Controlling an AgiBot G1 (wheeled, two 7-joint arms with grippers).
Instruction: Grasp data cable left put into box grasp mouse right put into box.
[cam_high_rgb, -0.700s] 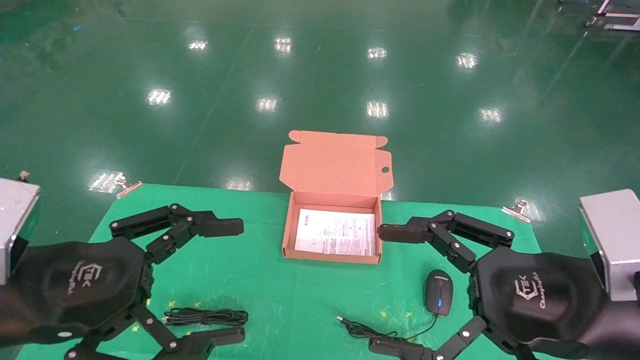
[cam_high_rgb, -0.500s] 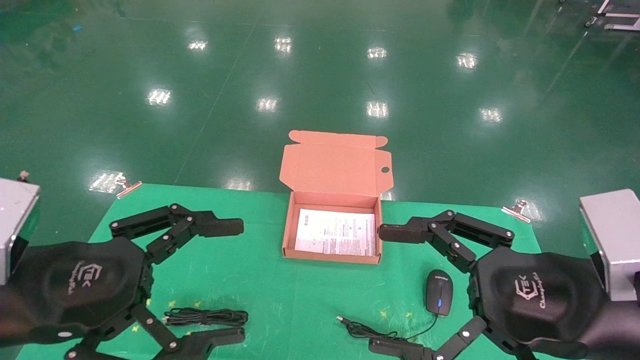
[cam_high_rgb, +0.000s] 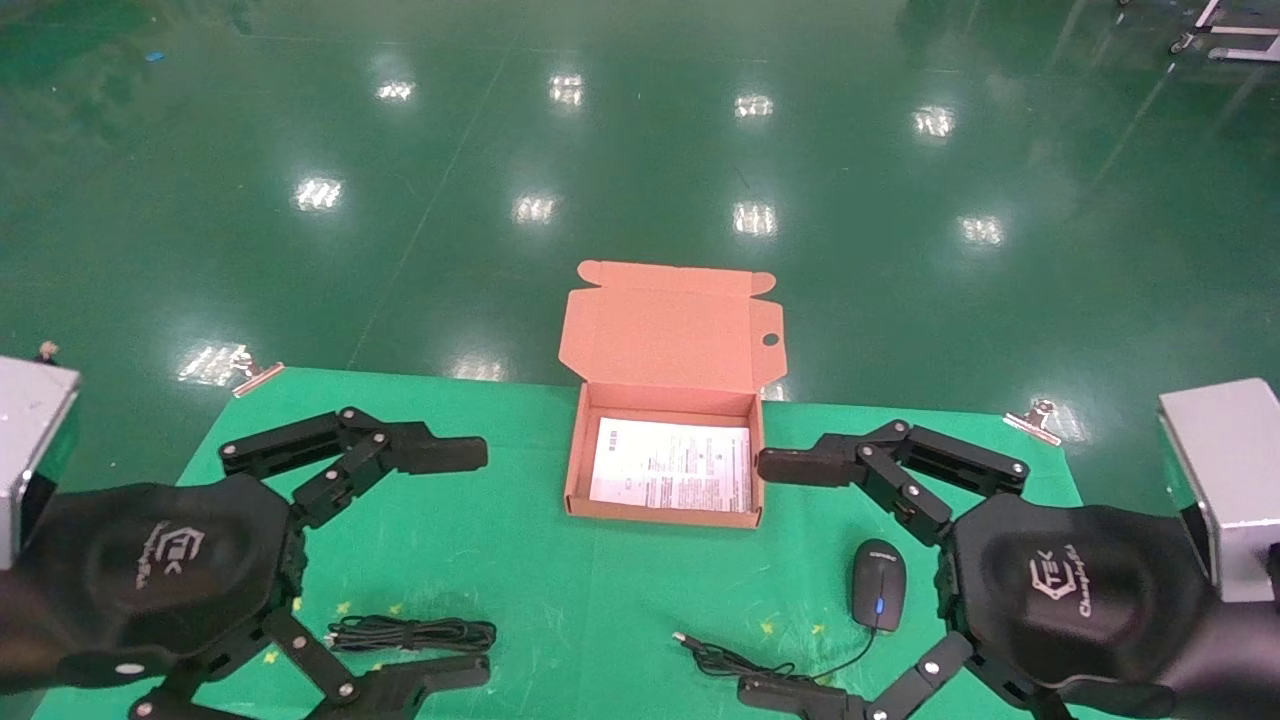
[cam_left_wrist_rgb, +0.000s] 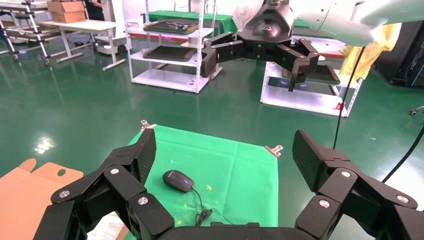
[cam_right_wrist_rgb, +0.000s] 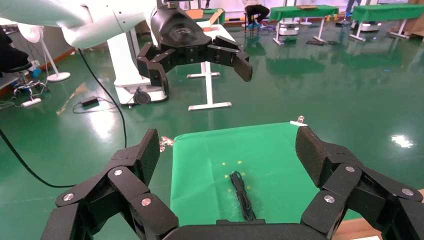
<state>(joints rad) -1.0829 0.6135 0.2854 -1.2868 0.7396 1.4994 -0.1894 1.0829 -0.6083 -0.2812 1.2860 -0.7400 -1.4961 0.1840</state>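
From the head view, the data cable (cam_high_rgb: 412, 633) lies on the green table (cam_high_rgb: 520, 560) as a narrow bundle with its long axis running left to right, directly below the spread fingers of the left end effector (cam_high_rgb: 470, 563), which hangs open and empty; this arm is plainly the nearer one, so I judge a descent while turning the gripper downward to be the likely next move. The mouse (cam_high_rgb: 878, 585) sits on the table well below the open, empty right end effector (cam_high_rgb: 775, 578), its cord trailing toward the table's near edge. The box (cam_high_rgb: 662, 512) stands between the arms with its lid up, holding only a white leaflet (cam_high_rgb: 670, 465). The left wrist view shows the mouse (cam_left_wrist_rgb: 178, 180) beyond its fingers; the right wrist view shows the data cable (cam_right_wrist_rgb: 242, 196) lying lengthwise away from it.
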